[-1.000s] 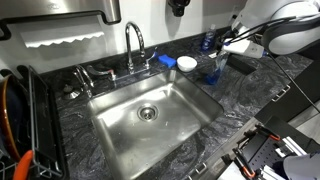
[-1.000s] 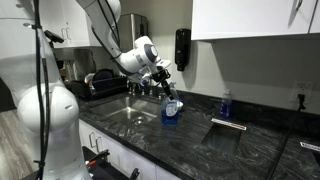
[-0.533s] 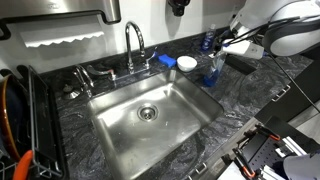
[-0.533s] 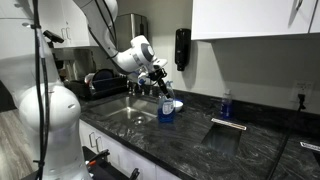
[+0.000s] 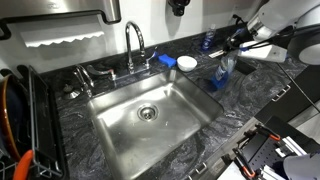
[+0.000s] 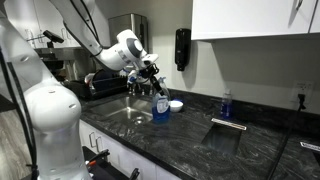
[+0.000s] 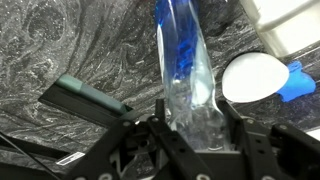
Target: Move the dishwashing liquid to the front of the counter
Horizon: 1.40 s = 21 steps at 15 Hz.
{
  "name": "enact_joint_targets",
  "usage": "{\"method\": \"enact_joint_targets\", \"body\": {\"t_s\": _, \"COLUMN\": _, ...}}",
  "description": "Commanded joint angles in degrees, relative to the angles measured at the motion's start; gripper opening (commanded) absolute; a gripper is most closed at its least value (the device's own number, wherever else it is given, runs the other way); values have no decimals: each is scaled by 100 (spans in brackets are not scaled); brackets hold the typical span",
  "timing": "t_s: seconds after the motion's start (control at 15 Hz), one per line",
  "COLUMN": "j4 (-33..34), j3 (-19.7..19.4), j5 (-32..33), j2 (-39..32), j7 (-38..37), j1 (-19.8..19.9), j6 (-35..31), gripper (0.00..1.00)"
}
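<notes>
The dishwashing liquid [image 5: 221, 71] is a slim clear bottle with bright blue liquid in its lower part. It hangs tilted over the dark marbled counter [image 5: 245, 100], just beside the sink's rim. My gripper [image 5: 231, 52] is shut on its pale upper part. In the wrist view the bottle [image 7: 185, 70] runs away from my gripper [image 7: 193, 112], with a finger [image 7: 160, 118] pressed on each side. Both also show in an exterior view: the gripper [image 6: 157, 87] and the bottle [image 6: 160, 106]. I cannot tell whether the bottle's base touches the counter.
A steel sink [image 5: 150, 115] with a faucet [image 5: 133, 45] fills the middle. A darker blue bottle [image 5: 207, 42], a white round dish [image 5: 187, 63] and a flat blue sponge [image 5: 166, 61] stand behind. A dish rack [image 5: 15, 125] stands at the far side.
My gripper has carried the bottle a short way along the counter beside the sink, and the bottle now hangs more tilted. The arm has swung with it.
</notes>
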State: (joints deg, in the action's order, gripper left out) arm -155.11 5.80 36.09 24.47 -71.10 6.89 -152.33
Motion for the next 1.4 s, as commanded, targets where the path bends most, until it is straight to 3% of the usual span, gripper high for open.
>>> {"method": "enact_joint_targets", "body": {"t_s": 0.0, "j4": -665, "j3": 42, "j5": -446, "j2": 887, "j7": 450, "j1": 0, "j6": 97, "gripper": 30}}
{"method": "enact_joint_targets", "body": {"t_s": 0.07, "j4": -796, "j3": 64, "j5": -596, "j2": 1061, "j7": 554, "j1": 6, "j6": 125, "gripper": 30}}
{"method": "enact_joint_targets", "body": {"t_s": 0.13, "j4": -466, "j3": -254, "j5": -450, "j2": 836, "j7": 438, "j1": -345, "j6": 338, "gripper": 30}}
{"method": "enact_joint_targets", "body": {"t_s": 0.8, "j4": -479, "j3": -787, "j5": -396, "j2": 1416, "j7": 523, "j1": -1478, "j6": 1471, "gripper": 30}}
{"method": "enact_joint_targets", "body": {"t_s": 1.33, "j4": -500, "j3": -673, "j5": -340, "j2": 1049, "j7": -211, "j1": -1735, "j6": 2118, "gripper": 30}}
